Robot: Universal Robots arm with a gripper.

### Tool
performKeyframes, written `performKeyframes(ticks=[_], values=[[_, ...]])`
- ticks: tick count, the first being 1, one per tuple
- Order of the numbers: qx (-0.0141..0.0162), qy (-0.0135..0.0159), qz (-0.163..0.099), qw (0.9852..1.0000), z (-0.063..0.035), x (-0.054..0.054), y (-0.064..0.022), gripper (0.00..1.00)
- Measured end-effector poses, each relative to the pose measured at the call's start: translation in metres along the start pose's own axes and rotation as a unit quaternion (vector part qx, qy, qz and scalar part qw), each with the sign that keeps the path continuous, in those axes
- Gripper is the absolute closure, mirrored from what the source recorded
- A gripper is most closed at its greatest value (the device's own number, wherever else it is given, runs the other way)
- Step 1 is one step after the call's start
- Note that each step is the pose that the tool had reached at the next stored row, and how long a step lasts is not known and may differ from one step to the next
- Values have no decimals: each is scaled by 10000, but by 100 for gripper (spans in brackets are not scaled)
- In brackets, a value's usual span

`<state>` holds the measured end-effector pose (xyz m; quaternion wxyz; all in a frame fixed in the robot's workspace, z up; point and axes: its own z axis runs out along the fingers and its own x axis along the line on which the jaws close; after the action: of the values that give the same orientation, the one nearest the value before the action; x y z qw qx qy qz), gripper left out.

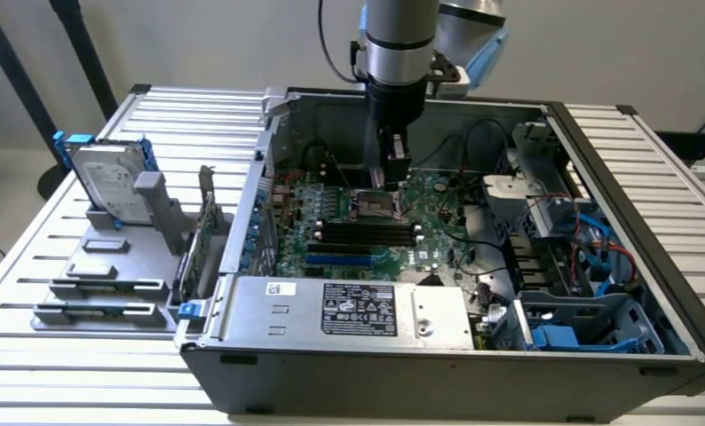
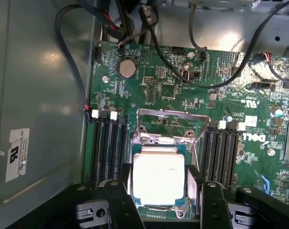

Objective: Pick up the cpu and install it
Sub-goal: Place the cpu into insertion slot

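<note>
Gripper [image 2: 159, 183] straddles the cpu [image 2: 159, 176], jaws wide on either side, clamping its edges. Cpu is held above the socket [image 2: 191, 153] on the motherboard [image 2: 173, 90] and looks flat, though I'm hiding one edge. Risks: if it's slightly skewed, pressing down bends the pins. Raised load plate [image 2: 173, 113] sits just beyond, memory slots [image 2: 108, 152] close alongside, so any sideways drift snags them.
</note>
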<state>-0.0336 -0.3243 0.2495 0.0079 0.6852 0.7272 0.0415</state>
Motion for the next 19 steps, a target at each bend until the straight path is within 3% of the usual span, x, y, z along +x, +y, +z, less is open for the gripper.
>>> performKeyframes(ticks=[5,13,15,19], values=[[-3,-7,55,10000,56,3,-103,45],[-16,-42,450,9990,130,1,-129,45],[7,-47,508,9987,141,-3,-131,45],[103,-51,575,9983,163,-28,-136,45]])
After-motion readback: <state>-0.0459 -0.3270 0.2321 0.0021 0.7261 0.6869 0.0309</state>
